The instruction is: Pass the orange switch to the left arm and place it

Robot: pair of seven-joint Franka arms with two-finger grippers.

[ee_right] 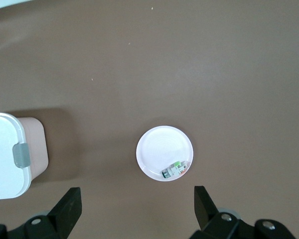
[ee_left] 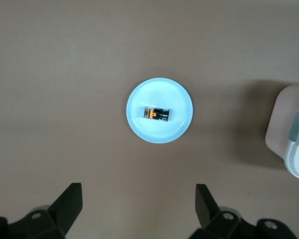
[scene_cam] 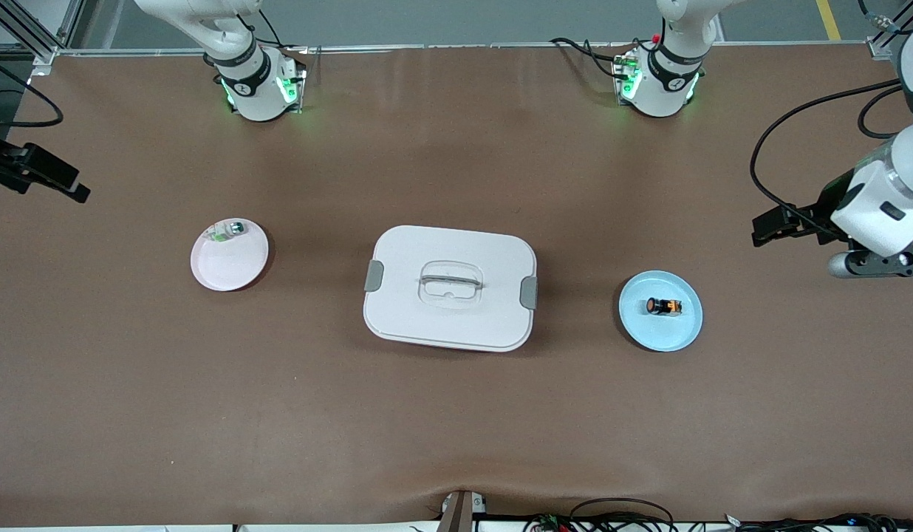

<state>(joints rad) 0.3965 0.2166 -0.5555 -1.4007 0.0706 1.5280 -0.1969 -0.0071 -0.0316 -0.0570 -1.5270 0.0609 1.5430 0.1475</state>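
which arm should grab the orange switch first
Left, probably. The switch lies on the blue plate at the left arm's end of the table, and the open left gripper looks down on it. The box stands between it and the right arm.

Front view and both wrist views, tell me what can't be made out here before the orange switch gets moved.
- Right gripper: front view, its arm is cut off by the picture's edge.
- Left gripper: left wrist view, only the open fingertips show.
- Box: contents hidden by its lid in every view.
- Orange switch on the blue plate: too small to read any markings.
- Clear part on the white plate: too small to identify.
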